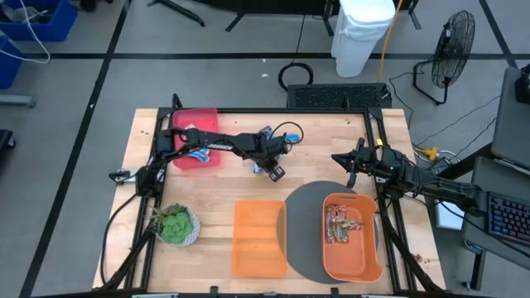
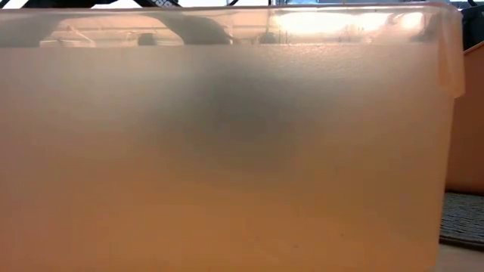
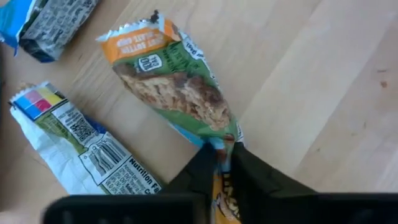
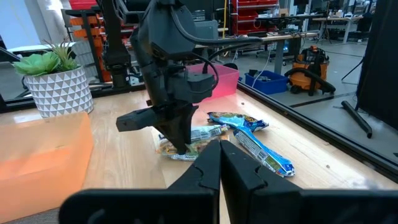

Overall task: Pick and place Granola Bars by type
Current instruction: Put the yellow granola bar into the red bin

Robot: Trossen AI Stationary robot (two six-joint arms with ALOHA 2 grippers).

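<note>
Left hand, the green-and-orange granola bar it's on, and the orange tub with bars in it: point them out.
Left hand [image 3: 222,163]: left wrist view, between fingertips.
Green-and-orange foil-wrapped granola bar [image 3: 171,87]: left wrist view, wrapper middle.
Orange plastic tub [image 1: 354,263]: high view, bare floor.

Dark cabled arms, black fingers [image 3: 255,177]

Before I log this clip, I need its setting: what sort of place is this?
Likely a workshop or robotics lab: the wooden table stands on a grey taped floor with a floor fan, and red parts bins and a shop vacuum fill the room behind.
</note>
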